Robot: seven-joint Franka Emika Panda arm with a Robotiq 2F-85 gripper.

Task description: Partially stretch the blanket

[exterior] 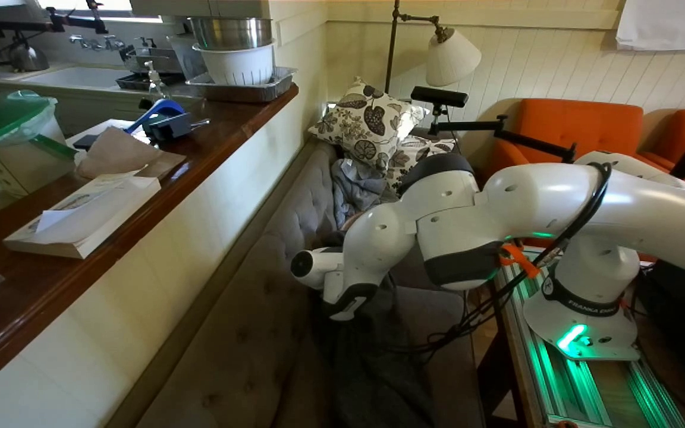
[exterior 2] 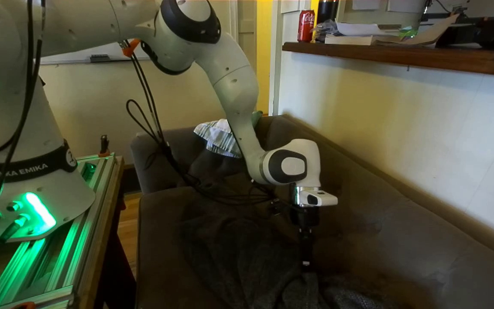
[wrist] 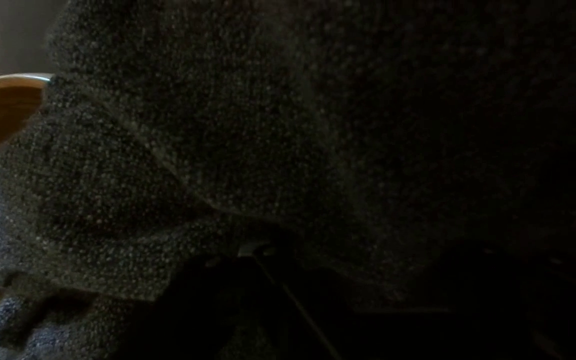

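Low and right of centre in an exterior view, the gripper [exterior 2: 306, 262] points down at the rumpled blanket [exterior 2: 247, 257], which spreads across the lower middle; contact, jaw opening and any grip are too dark to tell.

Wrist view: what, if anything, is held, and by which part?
Cannot be told: in an exterior view the fingers reach down to the blanket, but the wrist view is too dark to show whether they pinch it.
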